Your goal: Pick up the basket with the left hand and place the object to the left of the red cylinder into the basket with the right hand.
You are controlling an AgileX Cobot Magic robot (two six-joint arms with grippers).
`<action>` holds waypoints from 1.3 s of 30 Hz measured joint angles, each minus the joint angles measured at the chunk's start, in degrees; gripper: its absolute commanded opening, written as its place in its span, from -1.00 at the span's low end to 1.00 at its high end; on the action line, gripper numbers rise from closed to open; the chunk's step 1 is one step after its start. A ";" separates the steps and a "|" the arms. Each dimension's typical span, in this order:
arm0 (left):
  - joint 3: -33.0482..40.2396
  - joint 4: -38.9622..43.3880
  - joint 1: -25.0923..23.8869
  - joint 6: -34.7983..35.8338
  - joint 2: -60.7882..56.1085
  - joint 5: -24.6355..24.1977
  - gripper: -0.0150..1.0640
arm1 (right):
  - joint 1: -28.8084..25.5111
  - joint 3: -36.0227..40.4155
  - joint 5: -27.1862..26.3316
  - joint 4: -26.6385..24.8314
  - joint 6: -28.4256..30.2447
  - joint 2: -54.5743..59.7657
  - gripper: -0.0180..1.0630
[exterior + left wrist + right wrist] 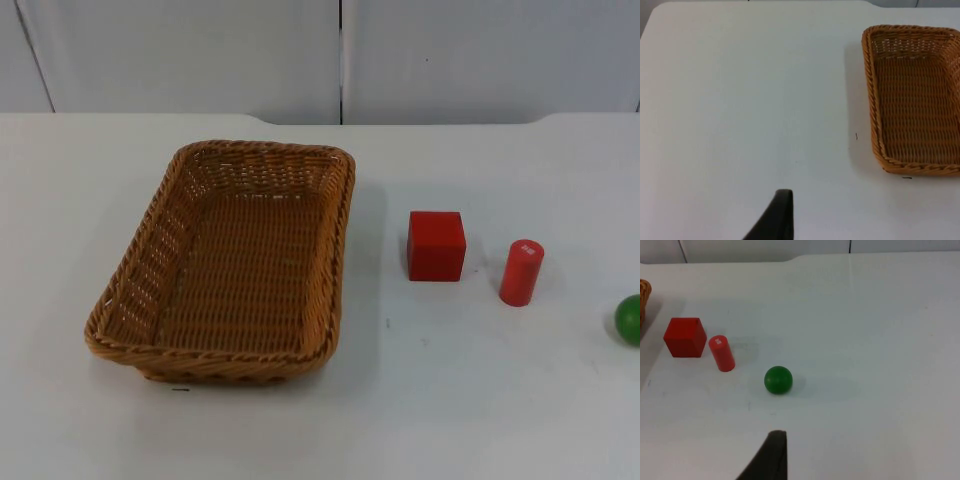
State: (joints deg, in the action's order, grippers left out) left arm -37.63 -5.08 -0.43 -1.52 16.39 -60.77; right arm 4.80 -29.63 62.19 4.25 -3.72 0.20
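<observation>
Basket (232,265) sits nearest the top camera, flat on table (480,400), nothing in it. Red cube (436,245) lies to its right, w/ red cylinder (521,272) upright just beside the cube on its right; green ball (630,319) further right. Left gripper (775,220) hangs over bare table, apart from basket. Right gripper (771,457) hangs near ball. Jaws: can't tell for either.

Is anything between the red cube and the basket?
No. The cube sits on bare table right of the basket, with nothing between them. The cylinder and green ball lie on the cube's far side.
</observation>
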 measured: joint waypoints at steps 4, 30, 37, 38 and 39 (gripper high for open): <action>-1.70 -1.35 0.00 0.00 2.75 0.11 0.97 | 0.00 0.00 0.00 0.00 0.00 0.00 0.95; -12.17 -8.16 0.00 -6.47 22.39 5.44 0.97 | 0.00 0.00 0.00 0.00 0.00 0.00 0.95; -12.17 -17.25 0.00 -14.21 30.75 8.94 0.97 | 0.00 0.00 0.00 0.00 0.00 0.00 0.95; -12.17 -18.19 0.00 -15.27 32.33 9.56 0.97 | 0.00 0.00 0.00 0.00 0.00 0.00 0.95; -12.17 -18.19 0.00 -15.27 32.33 9.56 0.97 | 0.00 0.00 0.00 0.00 0.00 0.00 0.95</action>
State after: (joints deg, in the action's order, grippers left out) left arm -49.80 -23.27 -0.43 -16.79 48.72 -51.21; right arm 4.80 -29.63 62.19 4.25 -3.72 0.20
